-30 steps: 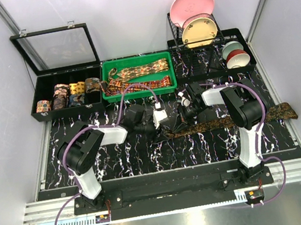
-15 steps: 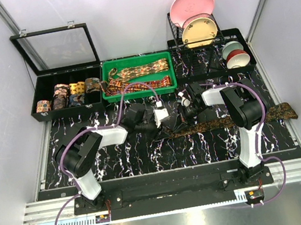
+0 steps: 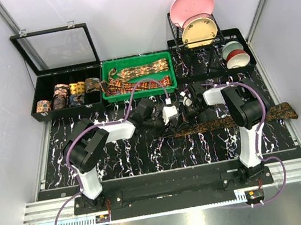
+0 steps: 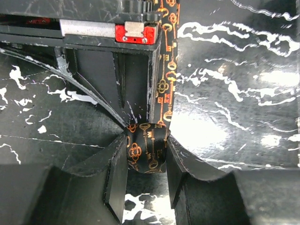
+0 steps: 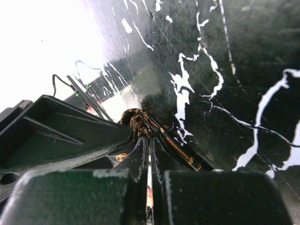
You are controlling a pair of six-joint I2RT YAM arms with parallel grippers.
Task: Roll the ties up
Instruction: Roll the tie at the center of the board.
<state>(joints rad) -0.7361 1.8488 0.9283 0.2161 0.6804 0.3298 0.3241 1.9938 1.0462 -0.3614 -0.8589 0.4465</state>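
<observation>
A dark tie [image 3: 233, 120] with an orange-gold pattern lies across the marbled table, its right end near the right wall. Its left end is lifted between both grippers at the table's middle. My left gripper [image 3: 172, 113] comes in from the left. In the left wrist view my left gripper [image 4: 146, 154] presses both fingers against the folded end of the tie [image 4: 146, 147], which is black with orange keys. My right gripper [image 5: 150, 140] is shut on the tie, with a small coil [image 5: 136, 119] at its fingertips. In the top view my right gripper [image 3: 185, 113] almost touches the left one.
A green tray [image 3: 105, 84] at the back holds flat ties [image 3: 137, 69]. To its left is an open black case [image 3: 37, 92] with rolled ties [image 3: 69, 94]. A dish rack with plates [image 3: 194, 10] and bowls [image 3: 234, 55] stands at the back right. Purple cables [image 3: 135, 89] arch over the arms.
My left gripper has moved right, up to the right gripper, and narrowed onto the tie's end. The right arm has stayed in place.
</observation>
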